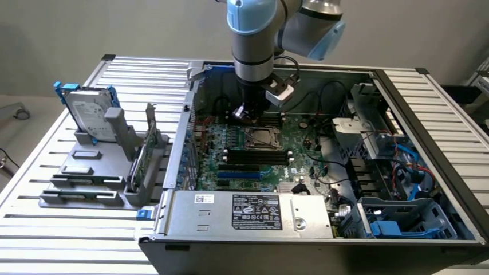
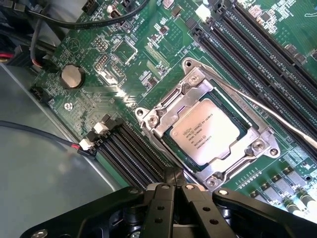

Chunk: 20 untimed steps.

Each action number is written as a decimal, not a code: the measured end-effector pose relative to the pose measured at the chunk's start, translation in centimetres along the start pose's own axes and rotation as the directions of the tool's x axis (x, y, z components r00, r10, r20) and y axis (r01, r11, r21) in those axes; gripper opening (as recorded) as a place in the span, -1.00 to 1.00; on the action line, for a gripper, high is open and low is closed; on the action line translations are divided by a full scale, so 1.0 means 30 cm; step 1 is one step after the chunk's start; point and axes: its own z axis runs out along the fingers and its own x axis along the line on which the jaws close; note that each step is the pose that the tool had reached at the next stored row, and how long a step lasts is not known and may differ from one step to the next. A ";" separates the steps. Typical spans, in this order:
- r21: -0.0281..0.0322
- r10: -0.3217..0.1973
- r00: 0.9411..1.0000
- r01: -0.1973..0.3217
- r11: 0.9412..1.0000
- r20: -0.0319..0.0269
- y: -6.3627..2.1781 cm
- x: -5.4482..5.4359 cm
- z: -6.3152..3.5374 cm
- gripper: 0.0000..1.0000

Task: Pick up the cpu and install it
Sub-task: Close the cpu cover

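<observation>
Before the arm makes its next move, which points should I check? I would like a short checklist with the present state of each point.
1. The cpu sits inside the socket: ok.
2. The cpu lies flat, not tilted: ok.
3. The gripper is shut and holds nothing: ok.
4. The gripper is clear of the socket's edge: cannot tell; its tips are very near it in the wrist view.
5. The thin metal lever beside the socket is latched: cannot tell.
6. The black cable stays away from the socket: ok.
</observation>
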 end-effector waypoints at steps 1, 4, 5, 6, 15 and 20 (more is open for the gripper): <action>0.000 0.000 1.000 0.000 1.000 0.000 0.001 0.001 0.000 -0.79; 0.000 0.000 1.000 0.000 1.000 0.000 0.003 0.003 0.000 -0.79; 0.000 0.000 1.000 0.000 1.000 0.001 0.004 0.004 0.001 -0.79; 0.001 0.000 1.000 0.000 1.000 0.001 0.005 0.004 0.001 -0.79; 0.002 0.000 1.000 0.000 1.000 0.002 0.012 0.008 0.001 -0.79; 0.002 0.001 1.000 -0.001 1.000 0.002 0.014 0.008 0.001 -0.79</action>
